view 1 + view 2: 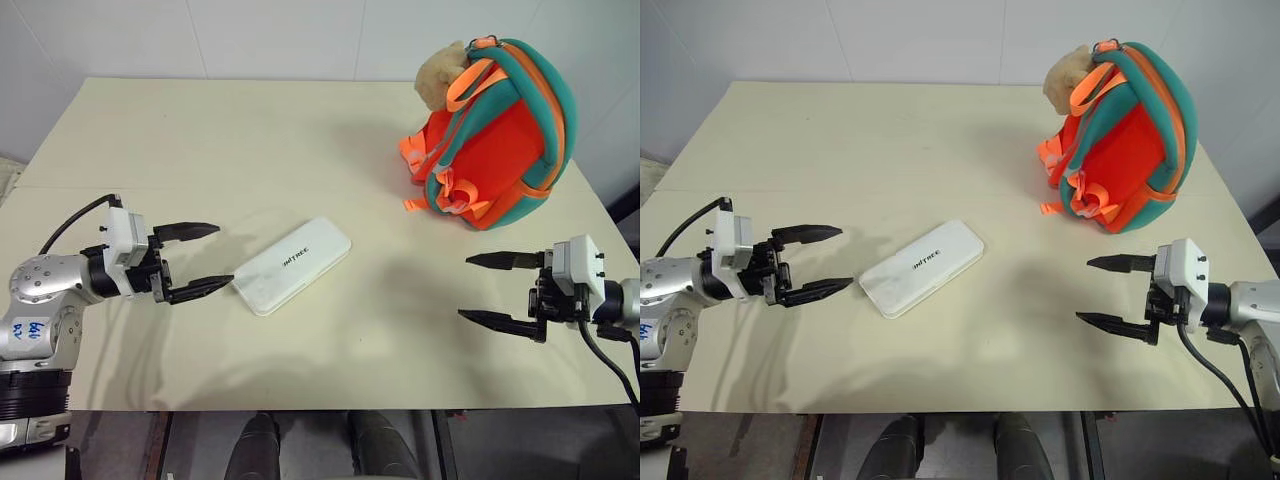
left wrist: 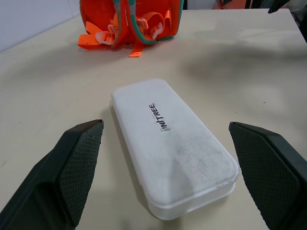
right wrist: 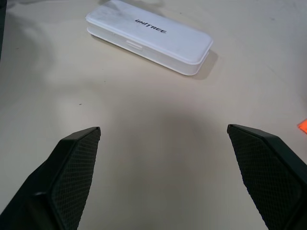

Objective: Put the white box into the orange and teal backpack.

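The left gripper (image 1: 207,258) hovers just beside the near-left end of the white box (image 1: 292,265), its two black fingers spread wide and holding nothing; one fingertip sits almost at the box's corner, though contact cannot be confirmed. The right gripper (image 1: 490,290) is equally wide open and empty, well apart from the box on its right side.

The white box lies flat on the cream table (image 1: 250,130), its long axis running diagonally: the near end toward the left gripper, the far end angled toward the orange and teal backpack (image 1: 495,135). Dark lettering at the middle of the lid reads "UNITREE", running along the long axis.

The backpack stands upright beyond the box's far-right end, well apart from it, straps facing the box, with a tan plush toy (image 1: 440,75) at its top.
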Robot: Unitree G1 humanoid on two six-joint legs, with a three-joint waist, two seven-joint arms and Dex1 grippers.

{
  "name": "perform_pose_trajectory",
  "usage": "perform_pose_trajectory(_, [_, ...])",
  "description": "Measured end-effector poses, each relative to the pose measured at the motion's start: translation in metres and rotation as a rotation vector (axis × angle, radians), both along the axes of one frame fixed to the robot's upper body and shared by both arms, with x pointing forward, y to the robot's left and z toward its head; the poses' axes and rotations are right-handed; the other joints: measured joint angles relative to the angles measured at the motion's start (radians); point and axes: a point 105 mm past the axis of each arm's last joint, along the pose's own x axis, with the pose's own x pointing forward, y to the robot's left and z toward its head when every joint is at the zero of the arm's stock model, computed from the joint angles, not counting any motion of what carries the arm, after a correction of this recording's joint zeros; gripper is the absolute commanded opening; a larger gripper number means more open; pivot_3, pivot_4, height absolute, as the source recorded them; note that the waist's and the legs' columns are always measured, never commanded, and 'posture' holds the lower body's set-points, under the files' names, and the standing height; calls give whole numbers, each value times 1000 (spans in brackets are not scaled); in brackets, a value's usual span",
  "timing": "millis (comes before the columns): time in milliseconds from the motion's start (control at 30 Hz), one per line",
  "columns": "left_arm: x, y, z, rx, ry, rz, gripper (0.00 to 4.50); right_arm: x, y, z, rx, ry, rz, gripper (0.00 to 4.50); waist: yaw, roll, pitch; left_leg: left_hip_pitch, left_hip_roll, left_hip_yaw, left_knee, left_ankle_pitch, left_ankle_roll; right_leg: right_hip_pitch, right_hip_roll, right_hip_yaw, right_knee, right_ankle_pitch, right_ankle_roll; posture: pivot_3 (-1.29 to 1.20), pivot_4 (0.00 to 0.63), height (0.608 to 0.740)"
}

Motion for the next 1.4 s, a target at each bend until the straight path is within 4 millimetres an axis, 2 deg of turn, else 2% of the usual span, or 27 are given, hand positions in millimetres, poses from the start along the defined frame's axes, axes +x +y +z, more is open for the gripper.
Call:
perform_pose_trajectory(100, [0,1,0,15,-10,0,4455,5,-3,2,2,-11,-24,4468,-2,0,0,0,0,0,0,0,0,0,0,0,0,0,0,0,150,740])
perform_pose_trajectory(167, [2,5,0,13,-18,26,4455,18,-8,7,39,-40,-84,4468,-7,0,0,0,0,0,1,0,0,0,0,0,0,0,0,0,150,740])
perform_pose_trajectory(267, [1,10,-2,5,-8,68,4455,33,-1,13,88,-71,-106,4468,-15,0,0,0,0,0,0,0,0,0,0,1,1,0,0,0,150,740])
perform_pose_trajectory(300, [1,10,-4,7,3,73,4484,35,2,14,92,-74,-101,4298,-15,0,0,0,0,0,0,0,0,0,0,1,1,0,0,0,150,740])
perform_pose_trajectory(400, [-11,17,-21,35,71,101,3934,46,26,13,116,-76,-45,3575,-23,0,0,0,1,1,-1,0,0,-1,0,1,1,0,0,0,150,740])
perform_pose_trajectory(500, [-26,22,-29,68,107,129,3007,61,54,3,130,-37,-16,2511,-26,1,1,0,1,0,-1,0,0,-2,0,1,2,0,0,0,150,740])
perform_pose_trajectory(567, [-33,32,-30,87,103,197,2311,80,71,1,144,-30,-41,1746,-31,1,1,0,1,1,-1,0,0,-2,0,1,2,0,0,0,150,740])
perform_pose_trajectory(633, [-38,35,-32,106,108,239,1619,90,82,-2,140,-18,-49,960,-31,1,1,0,1,1,-1,0,0,-2,0,1,2,0,-1,0,150,740])
perform_pose_trajectory(733, [-48,42,-44,125,158,292,720,100,94,-9,124,-5,-44,36,-25,1,1,0,1,1,-1,0,-1,-2,0,1,2,0,-1,0,150,740])
perform_pose_trajectory(800, [-53,43,-55,135,196,325,27,113,101,-14,105,-2,-49,0,-29,1,1,0,1,1,-1,0,-1,-2,-1,1,2,0,-1,0,150,740])
perform_pose_trajectory(967, [-55,34,-62,117,237,374,27,145,111,-20,59,-30,-109,0,-35,1,1,0,0,1,-1,0,-1,-2,-1,1,2,0,-1,0,150,740])
perform_pose_trajectory(1133, [-49,21,-75,86,276,422,27,162,117,-30,20,-16,-136,0,-42,1,1,1,0,1,-2,0,-1,-2,-1,1,3,0,-1,0,150,740])
perform_pose_trajectory(1267, [-41,12,-76,82,280,421,27,165,129,-32,15,-19,-120,0,-43,1,1,1,1,1,-1,0,-1,-3,0,1,5,0,-1,0,150,740])
perform_pose_trajectory(1400, [-31,6,-70,63,255,413,27,161,141,-43,12,11,-84,0,-45,1,1,1,1,1,0,0,-1,-3,0,1,8,0,-1,0,150,740])
